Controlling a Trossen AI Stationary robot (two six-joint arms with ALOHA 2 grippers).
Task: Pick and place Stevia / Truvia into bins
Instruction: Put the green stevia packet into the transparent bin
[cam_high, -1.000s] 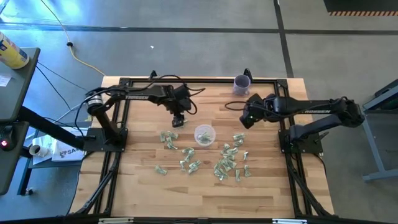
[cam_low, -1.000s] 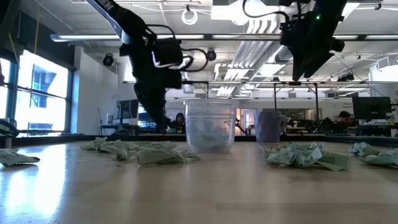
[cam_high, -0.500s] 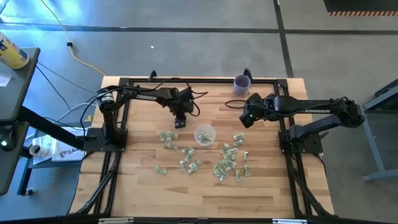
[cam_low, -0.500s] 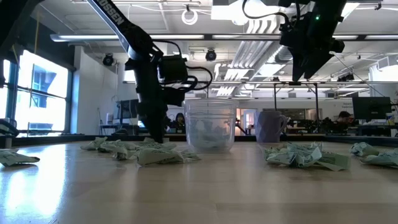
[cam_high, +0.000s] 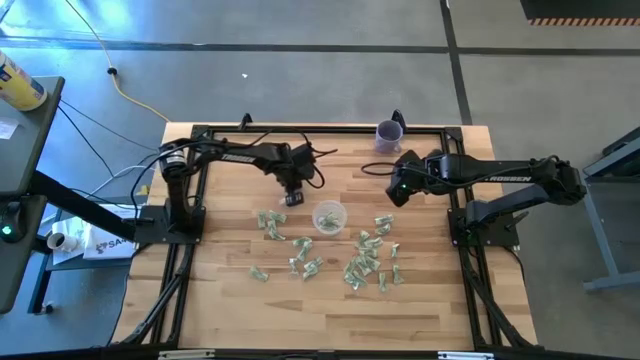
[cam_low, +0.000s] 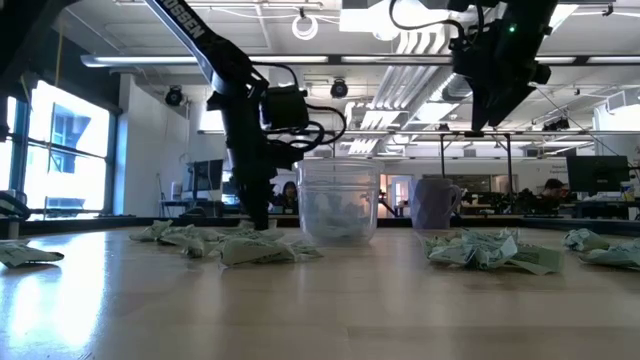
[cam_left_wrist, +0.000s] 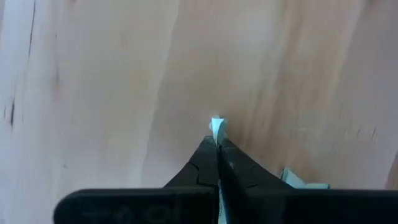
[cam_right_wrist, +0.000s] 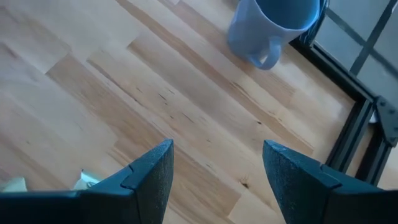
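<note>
Many pale green and white Stevia sachets (cam_high: 365, 262) lie flat and scattered on the wooden table, seen low as crumpled heaps (cam_low: 240, 245). The bin, a clear plastic cup (cam_high: 328, 216) with sachets inside (cam_low: 338, 210), stands upright mid-table. My left gripper (cam_high: 293, 198) is down at the table just left of the cup and beyond it, shut on one sachet (cam_left_wrist: 216, 127). My right gripper (cam_high: 395, 190) hangs open above the table, right of the cup, holding nothing (cam_right_wrist: 217, 168). My left gripper pinches a sachet between its two fingertips; only a small pale green tip (cam_left_wrist: 216, 126) sticks out past them. The fingers (cam_low: 255, 212) come steeply from above, pointing down at the table top. The rest of the sachet is hidden by the fingers.
A purple mug (cam_high: 389, 134) stands at the far edge of the table, also in the right wrist view (cam_right_wrist: 273, 25). Another sachet (cam_left_wrist: 305, 182) lies close beside my left fingers. A black frame (cam_high: 320, 130) runs around the table's edges.
My left gripper has sunk to the table top beside the cup, shifting a little toward the near edge, and has shut on a sachet there. My right gripper has kept still.
</note>
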